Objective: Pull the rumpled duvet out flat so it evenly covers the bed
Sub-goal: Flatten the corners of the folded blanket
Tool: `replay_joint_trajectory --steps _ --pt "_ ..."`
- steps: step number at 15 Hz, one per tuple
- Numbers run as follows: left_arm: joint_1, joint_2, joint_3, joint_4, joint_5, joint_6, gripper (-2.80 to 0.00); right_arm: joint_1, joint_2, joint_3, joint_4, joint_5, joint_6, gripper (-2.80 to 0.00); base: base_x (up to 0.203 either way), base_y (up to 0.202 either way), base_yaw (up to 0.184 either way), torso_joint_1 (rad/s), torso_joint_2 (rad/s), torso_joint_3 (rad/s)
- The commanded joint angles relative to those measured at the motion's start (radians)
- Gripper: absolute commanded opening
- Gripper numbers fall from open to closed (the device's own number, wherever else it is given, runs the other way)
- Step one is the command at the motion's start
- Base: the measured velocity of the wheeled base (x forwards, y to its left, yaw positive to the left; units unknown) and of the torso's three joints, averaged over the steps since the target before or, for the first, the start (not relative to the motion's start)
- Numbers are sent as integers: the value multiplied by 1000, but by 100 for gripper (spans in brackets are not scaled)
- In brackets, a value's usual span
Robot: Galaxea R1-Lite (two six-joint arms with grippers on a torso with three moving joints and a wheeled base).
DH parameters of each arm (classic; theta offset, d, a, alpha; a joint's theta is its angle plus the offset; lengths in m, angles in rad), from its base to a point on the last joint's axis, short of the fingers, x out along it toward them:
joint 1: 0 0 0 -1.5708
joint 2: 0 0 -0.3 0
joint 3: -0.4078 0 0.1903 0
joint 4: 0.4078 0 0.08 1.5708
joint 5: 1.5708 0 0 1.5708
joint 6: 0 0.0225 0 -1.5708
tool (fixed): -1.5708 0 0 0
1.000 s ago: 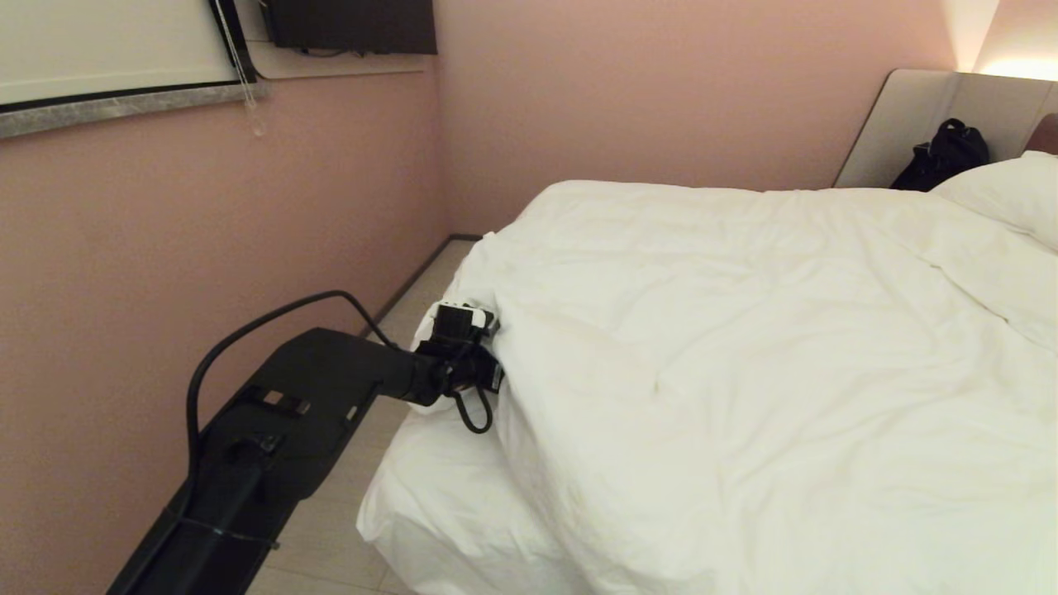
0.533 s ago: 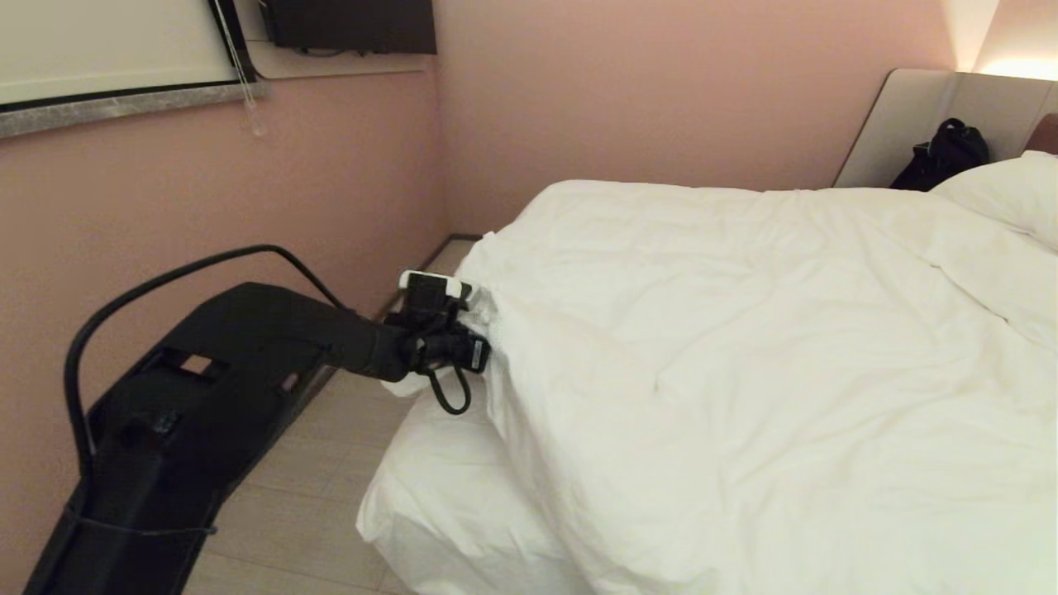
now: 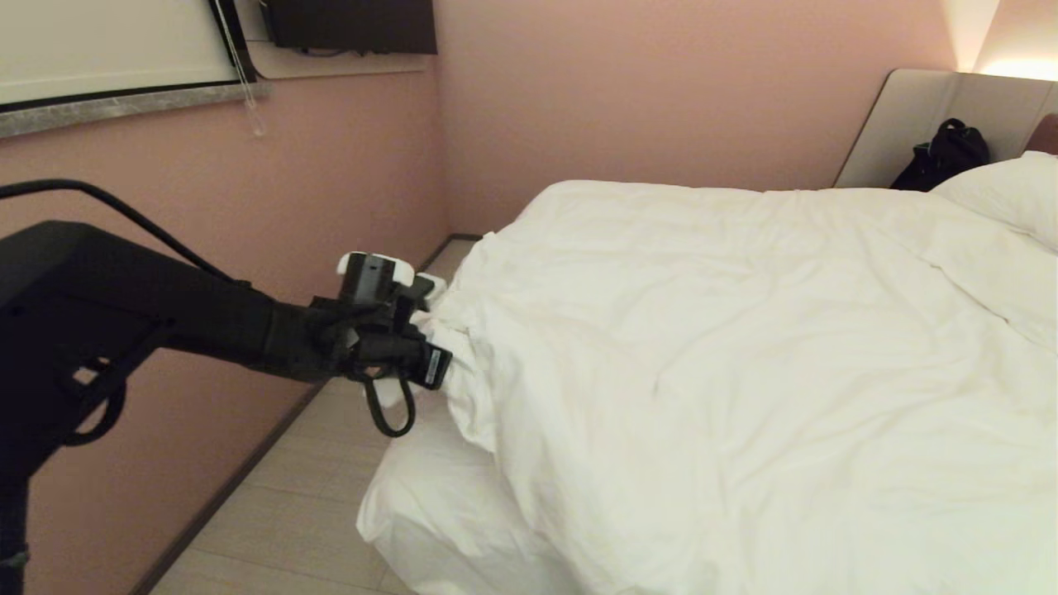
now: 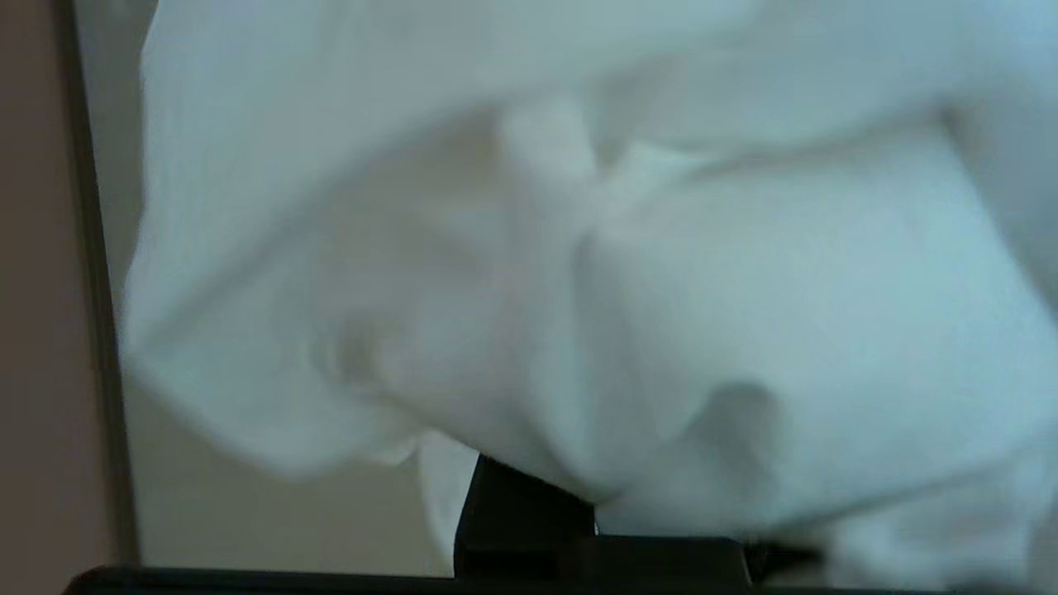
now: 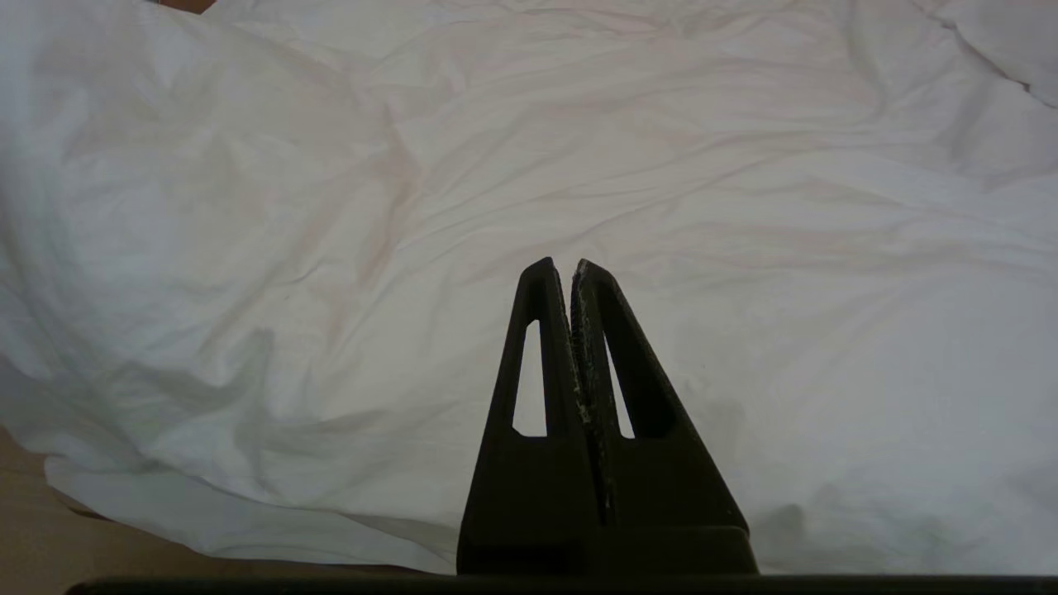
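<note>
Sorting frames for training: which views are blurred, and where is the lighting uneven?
Left wrist view: the duvet is smeared, nothing crisp. Right wrist view: sharp, creases clear. Head view: sharp, with warm glare from the lamp in the top right corner.

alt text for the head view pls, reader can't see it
The left pincer is shut on the edge of a rumpled white duvet, holding it out past the side of the bed toward a pink wall. A pillow and a black bag sit at the headboard; the right arm is out of frame.
</note>
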State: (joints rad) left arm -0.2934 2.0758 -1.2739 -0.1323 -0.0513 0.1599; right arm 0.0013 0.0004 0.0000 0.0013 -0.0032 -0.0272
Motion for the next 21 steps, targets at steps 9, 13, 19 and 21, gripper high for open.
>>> replay_joint_trajectory --steps 9,13,19,21 --pt "7 -294 93 336 33 58 -280 0 0 0 0 0 0 -280 0 0 0 0 0 0" --pt "4 -257 74 355 36 47 -280 0 1 0 -1 0 0 -280 0 0 0 0 0 0" --pt "1 -265 -51 520 39 -22 -280 0 1 0 0 0 0 -280 0 0 0 0 0 0" --pt "1 -265 -84 588 34 -29 -280 0 1 0 -1 0 0 -280 0 0 0 0 0 0"
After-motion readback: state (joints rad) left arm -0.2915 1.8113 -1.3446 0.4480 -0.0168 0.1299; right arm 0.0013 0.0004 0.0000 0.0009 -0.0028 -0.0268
